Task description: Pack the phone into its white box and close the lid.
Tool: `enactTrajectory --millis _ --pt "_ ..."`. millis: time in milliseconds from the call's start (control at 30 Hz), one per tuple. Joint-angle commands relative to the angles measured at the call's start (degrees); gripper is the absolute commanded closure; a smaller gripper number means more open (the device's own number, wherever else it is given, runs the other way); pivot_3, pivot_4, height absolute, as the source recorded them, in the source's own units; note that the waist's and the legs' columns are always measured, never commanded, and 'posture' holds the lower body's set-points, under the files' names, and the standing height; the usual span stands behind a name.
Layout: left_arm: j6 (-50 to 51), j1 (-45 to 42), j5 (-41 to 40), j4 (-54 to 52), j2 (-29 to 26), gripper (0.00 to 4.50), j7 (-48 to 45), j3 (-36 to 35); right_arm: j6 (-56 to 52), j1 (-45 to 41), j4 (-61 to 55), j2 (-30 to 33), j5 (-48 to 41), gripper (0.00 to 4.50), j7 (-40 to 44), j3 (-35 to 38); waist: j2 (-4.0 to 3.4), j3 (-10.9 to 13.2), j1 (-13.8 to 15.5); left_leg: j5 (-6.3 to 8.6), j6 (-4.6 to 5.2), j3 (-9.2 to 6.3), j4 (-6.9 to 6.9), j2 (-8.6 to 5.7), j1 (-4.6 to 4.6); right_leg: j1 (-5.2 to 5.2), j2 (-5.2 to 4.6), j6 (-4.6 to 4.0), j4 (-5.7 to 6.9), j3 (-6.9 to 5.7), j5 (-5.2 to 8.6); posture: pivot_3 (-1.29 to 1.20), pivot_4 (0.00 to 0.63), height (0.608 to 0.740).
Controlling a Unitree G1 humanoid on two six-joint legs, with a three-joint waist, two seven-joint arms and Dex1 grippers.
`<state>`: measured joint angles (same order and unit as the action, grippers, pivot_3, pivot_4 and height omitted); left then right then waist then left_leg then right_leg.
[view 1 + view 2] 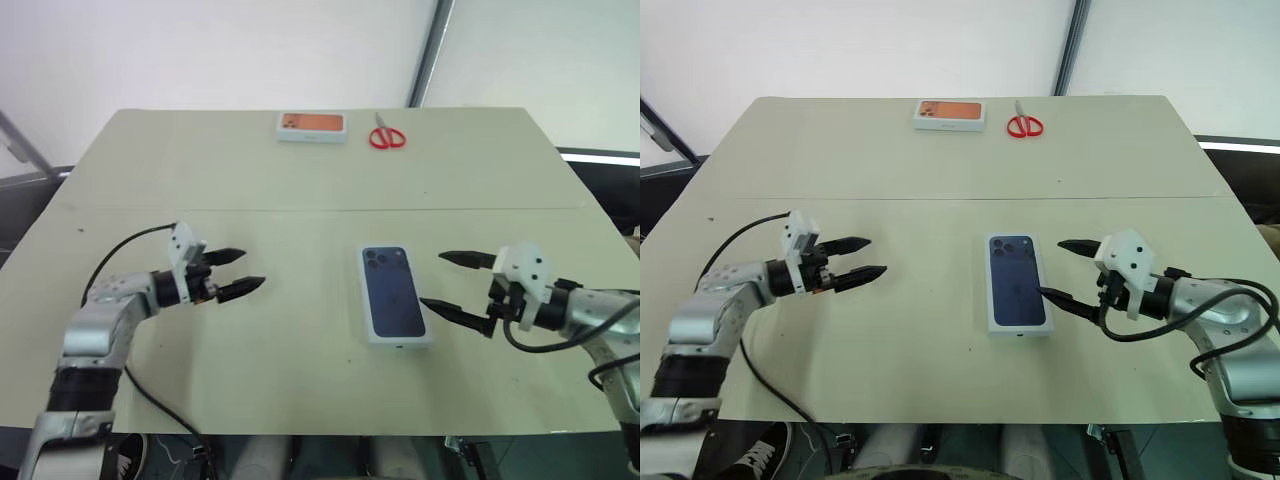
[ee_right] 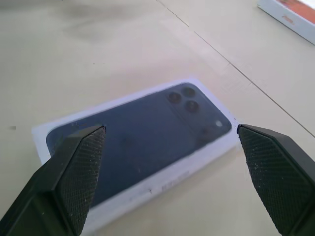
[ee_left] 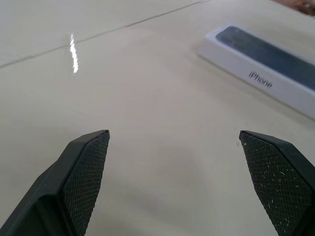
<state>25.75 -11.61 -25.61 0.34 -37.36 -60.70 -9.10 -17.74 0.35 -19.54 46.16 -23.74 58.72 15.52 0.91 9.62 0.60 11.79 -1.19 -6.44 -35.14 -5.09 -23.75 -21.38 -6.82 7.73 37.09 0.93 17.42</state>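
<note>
Beige tabletop (image 1: 300, 180) in front of you carries the closed white box (image 1: 1016, 326), near the middle and toward the near edge, with the lid (image 1: 392, 290) seated on it, its dark-blue phone picture facing up. Your right gripper (image 1: 452, 283) hovers just beside the box's right side, fingers spread wide, touching nothing. Your left gripper (image 1: 238, 272) hangs well apart toward the left edge, fingers also spread and empty. Near the far edge you have a small orange-topped box (image 1: 311, 126) with red scissors (image 1: 386, 135) beside it.
</note>
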Motion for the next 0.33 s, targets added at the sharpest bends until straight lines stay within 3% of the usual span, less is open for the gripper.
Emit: enactTrajectory --millis 33,167,333 --pt "-0.3 5.6 -2.4 -5.2 -1.9 0.05 0.7 -5.5 3.4 1.2 0.9 0.4 0.7 0.04 -0.8 3.1 -0.02 0.0 -0.1 0.0 0.0 0.02 0.03 0.01 0.0 -0.02 -0.01 -0.01 0.0 0.04 0.0 0.0 0.15 0.74" --pt "-3.1 11.7 -1.6 -6.0 -2.4 0.05 2.3 -9.0 4.9 3.0 1.8 -0.1 0.6 0.04 -1.2 4.0 -0.06 0.0 0.1 0.0 -0.01 0.02 0.01 0.04 0.0 -0.02 -0.03 -0.19 0.0 0.09 0.09 0.0 0.15 0.74" --pt "-7.1 12.9 -2.0 -5.4 -2.4 0.05 1.6 -10.4 6.4 4.5 2.8 0.4 0.7 0.04 -0.5 3.9 -0.04 0.0 0.3 0.01 -0.01 0.01 -0.02 0.02 -0.04 -0.03 -0.07 -0.24 -0.07 0.06 0.11 0.0 0.15 0.74"
